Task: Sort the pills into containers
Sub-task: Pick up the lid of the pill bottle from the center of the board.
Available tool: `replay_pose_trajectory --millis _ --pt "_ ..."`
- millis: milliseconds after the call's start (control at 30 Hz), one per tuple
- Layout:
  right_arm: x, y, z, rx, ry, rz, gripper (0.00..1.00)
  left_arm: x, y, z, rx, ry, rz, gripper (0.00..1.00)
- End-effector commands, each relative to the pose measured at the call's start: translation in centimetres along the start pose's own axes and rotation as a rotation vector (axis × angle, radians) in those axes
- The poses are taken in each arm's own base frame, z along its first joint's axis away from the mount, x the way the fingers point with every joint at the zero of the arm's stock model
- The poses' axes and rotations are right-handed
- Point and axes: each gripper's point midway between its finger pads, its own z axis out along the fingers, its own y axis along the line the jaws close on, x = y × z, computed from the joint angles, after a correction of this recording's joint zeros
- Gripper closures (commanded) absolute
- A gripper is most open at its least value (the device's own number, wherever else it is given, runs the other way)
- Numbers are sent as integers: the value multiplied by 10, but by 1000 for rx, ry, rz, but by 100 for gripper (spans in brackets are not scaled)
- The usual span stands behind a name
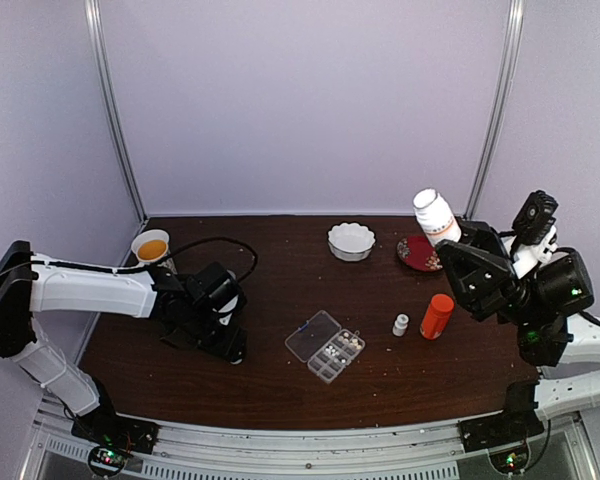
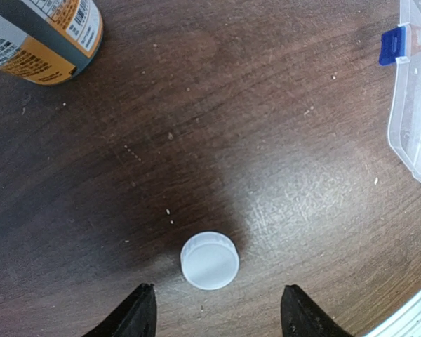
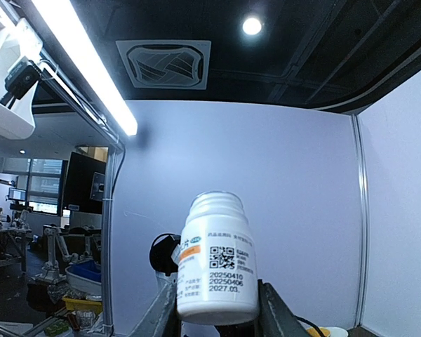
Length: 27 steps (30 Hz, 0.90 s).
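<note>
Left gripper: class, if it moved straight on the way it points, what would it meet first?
Probably the white cap lying on the table ahead of the left gripper; depth is unclear.

1. A white bottle (image 3: 216, 239), clamped between the fingers of the right pincer (image 3: 219, 314), carries a printed label (image 3: 196, 277) with a QR code (image 3: 222, 257).
2. Below that code, just above the pincer's fingers, three lines of digits read "20250410", "20250406" and "2027.03.".
3. Left of the code, an orange band (image 3: 189, 252) and rows of small characters are too fine to read.
4. Well ahead and left of the left pincer (image 2: 221, 312), an orange, white and grey bottle (image 2: 42, 35) shows a barcode (image 2: 82, 21) and small print, none of it legible.
</note>
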Motion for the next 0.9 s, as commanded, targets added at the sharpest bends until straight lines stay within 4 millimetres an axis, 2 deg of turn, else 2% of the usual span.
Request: replay_pose_trajectory --millis 0,67,367,667,867 --pt "-11 -8 -2 55 -35 -12 100 -2 0 6 -6 -5 -2 36" --pt "-12 -11 -9 78 -61 -26 100 -1 2 9 -20 1 -1 36" --pt "9 -16 -10 100 10 -10 100 -9 -3 15 -27 7 12 39" --pt "17 -21 -14 129 25 -8 100 -8 -5 26 -103 45 45 45" --pt "17 -22 -16 138 33 -6 100 -7 1 26 -134 48 39 49"
